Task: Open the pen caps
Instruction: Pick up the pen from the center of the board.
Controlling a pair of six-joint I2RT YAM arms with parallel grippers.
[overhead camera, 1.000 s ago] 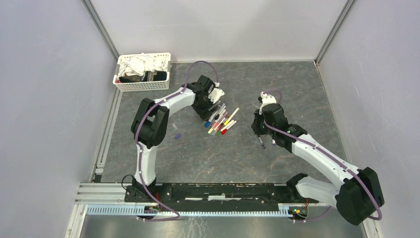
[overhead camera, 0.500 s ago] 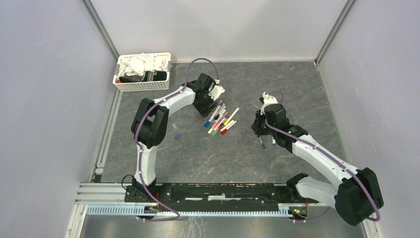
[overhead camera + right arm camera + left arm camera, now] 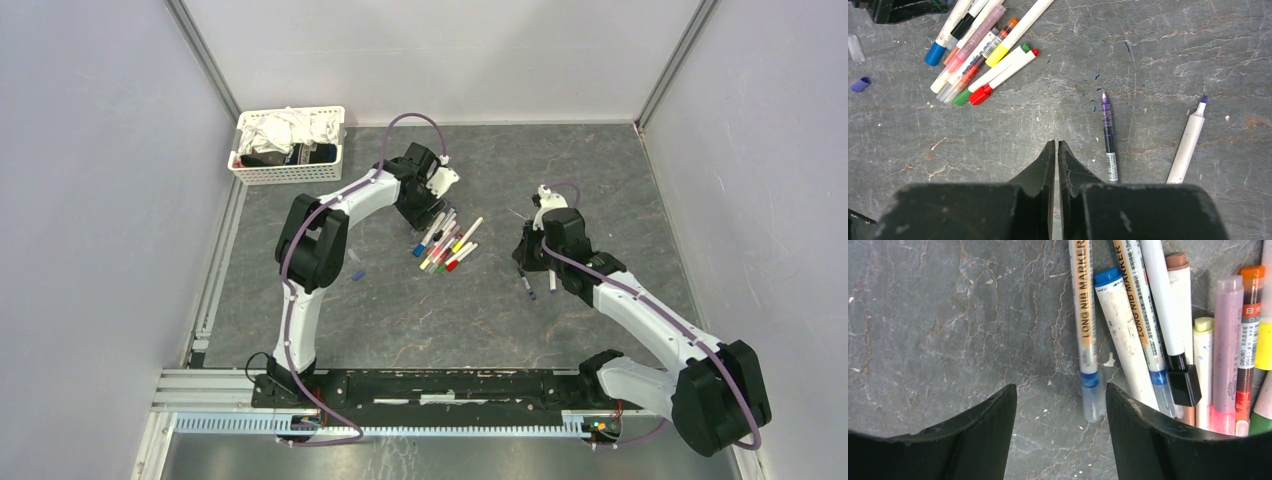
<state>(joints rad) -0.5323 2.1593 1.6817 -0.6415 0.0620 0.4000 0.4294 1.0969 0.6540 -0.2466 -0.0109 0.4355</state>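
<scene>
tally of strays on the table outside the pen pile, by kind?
Uncapped pens: 2, a purple pen and a white pen
Loose caps: 2, a purple cap and a clear cap
Total: 4

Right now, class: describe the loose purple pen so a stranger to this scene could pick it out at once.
On the dark marbled table, look away from the bundle of pens to the right gripper. Two uncapped pens lie beside it; take the nearer one, the purple pen. It is slim and dark purple, while its neighbour, the white marker, is thicker and blue-tipped.
</scene>
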